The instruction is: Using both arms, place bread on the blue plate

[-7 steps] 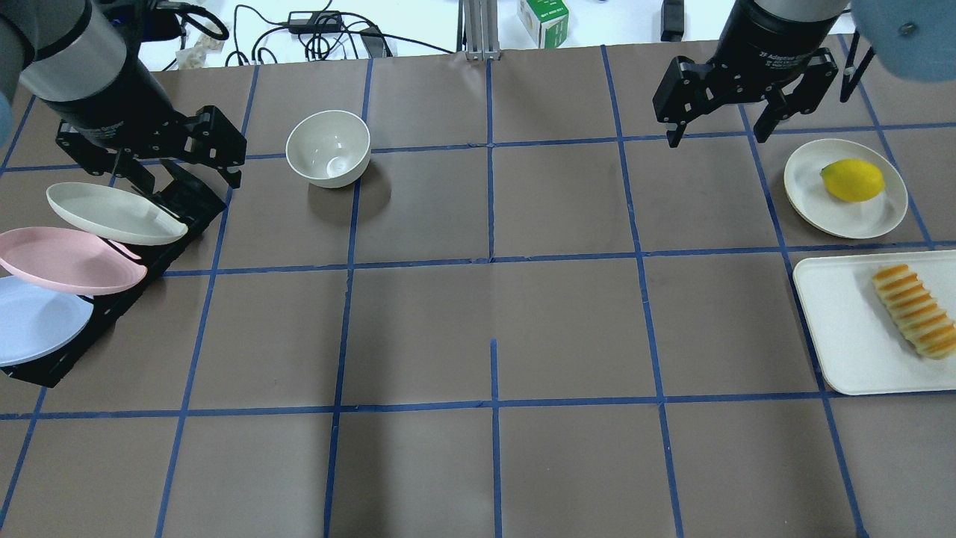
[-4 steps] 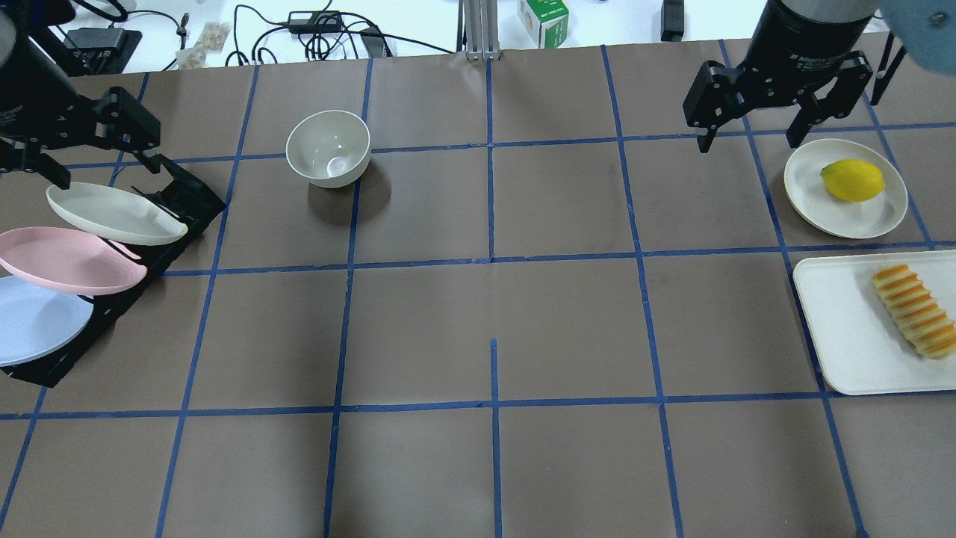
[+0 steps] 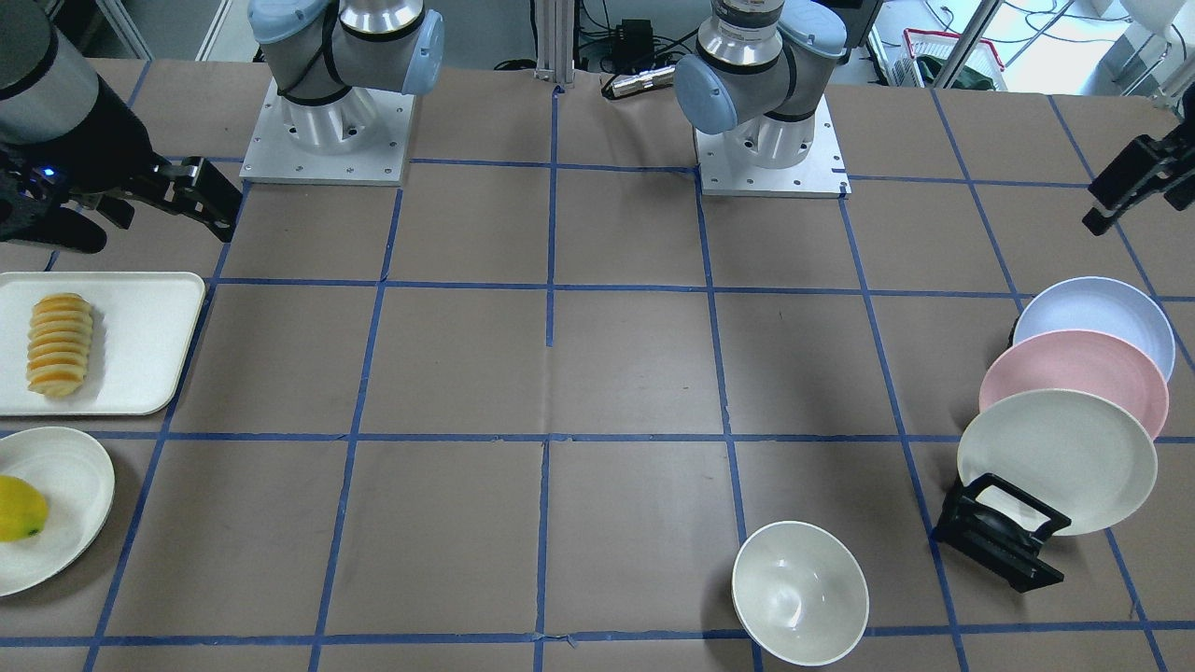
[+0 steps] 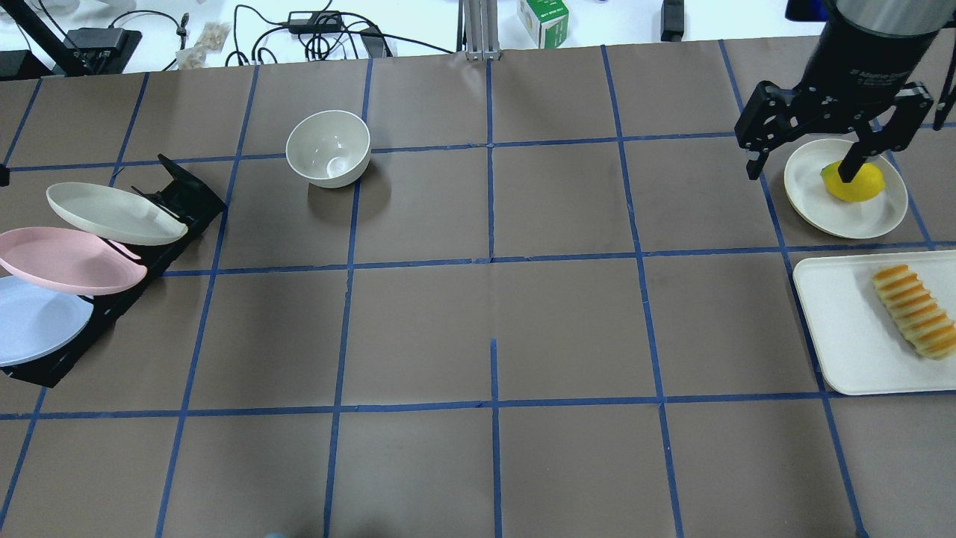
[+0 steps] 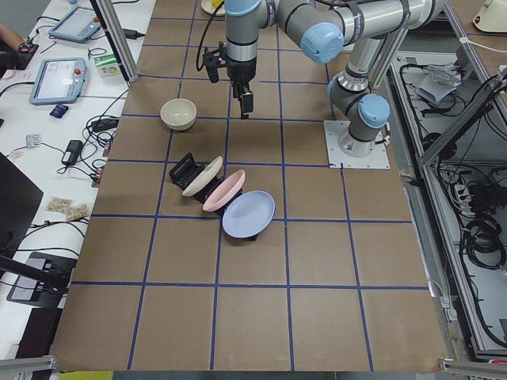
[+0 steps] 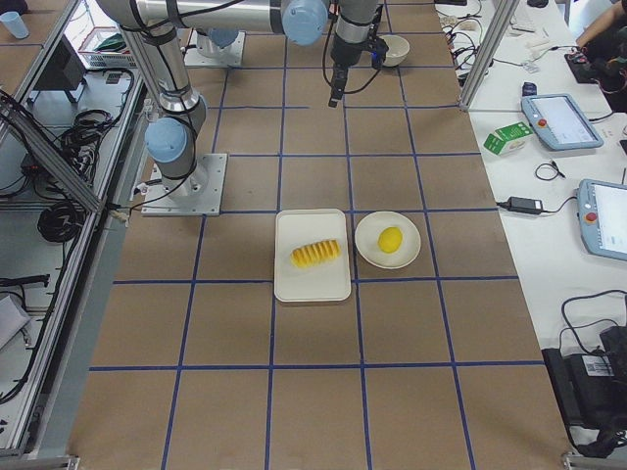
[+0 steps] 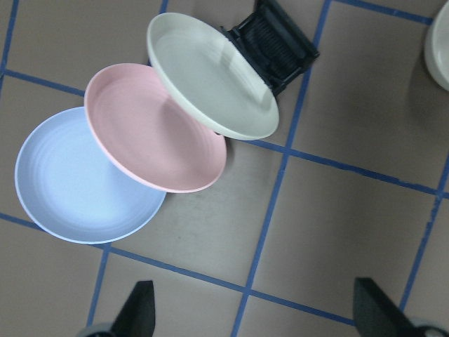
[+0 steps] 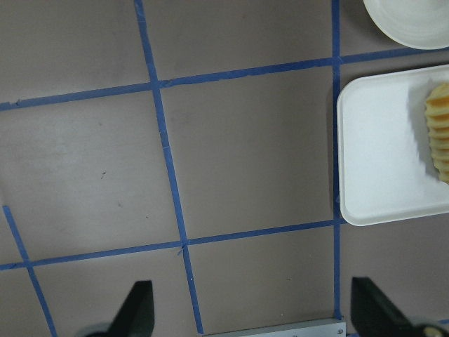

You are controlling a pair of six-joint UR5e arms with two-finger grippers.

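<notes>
Overhead and front-facing cameras look down from opposite sides, sharing the table (image 4: 567, 329) and blue plate (image 4: 30, 321).

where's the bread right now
In the overhead view the bread lies on the white tray at the table's right edge, just nearer the robot than the small cream plate.
</notes>
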